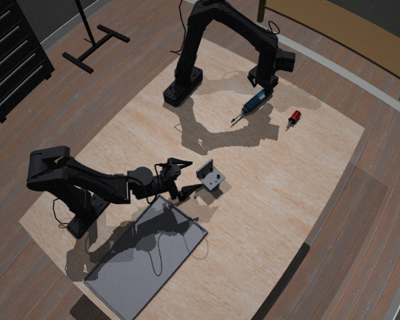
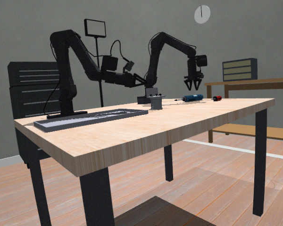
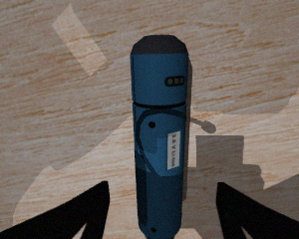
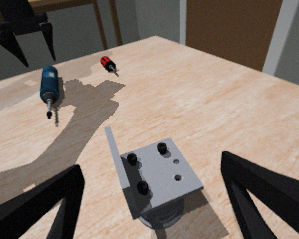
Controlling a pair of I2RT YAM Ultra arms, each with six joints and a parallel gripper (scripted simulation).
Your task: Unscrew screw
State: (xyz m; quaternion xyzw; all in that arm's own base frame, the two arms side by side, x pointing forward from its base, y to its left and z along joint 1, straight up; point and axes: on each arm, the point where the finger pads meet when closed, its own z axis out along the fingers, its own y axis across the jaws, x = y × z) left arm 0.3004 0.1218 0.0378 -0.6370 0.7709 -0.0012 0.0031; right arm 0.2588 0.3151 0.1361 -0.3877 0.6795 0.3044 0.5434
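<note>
The grey joint module [image 2: 156, 103] [image 4: 161, 219] stands upright on the table with the L-shaped bracket [image 1: 205, 170] [image 2: 151, 91] [image 4: 157, 173] on top. Three black screw heads show on the bracket's flat plate, beside two bare holes; their exact heights are hard to tell. The dark blue electric screwdriver [image 1: 253, 104] [image 2: 193, 98] [image 3: 159, 149] [image 4: 49, 91] lies on the table. My left gripper [image 2: 193, 90] [image 3: 161, 190] [image 4: 41, 63] is open above it, pointing down, one finger either side in its wrist view. My right gripper [image 1: 197, 173] [image 4: 149, 166] is open and near level beside the bracket, holding nothing.
A small red screwdriver [image 1: 296, 116] [image 2: 217, 98] [image 4: 107, 63] lies beyond the electric one. A shallow grey tray [image 1: 135, 285] [image 2: 93, 121] lies near the right arm's base, partly below that arm. The left arm's base stands at the same long table edge.
</note>
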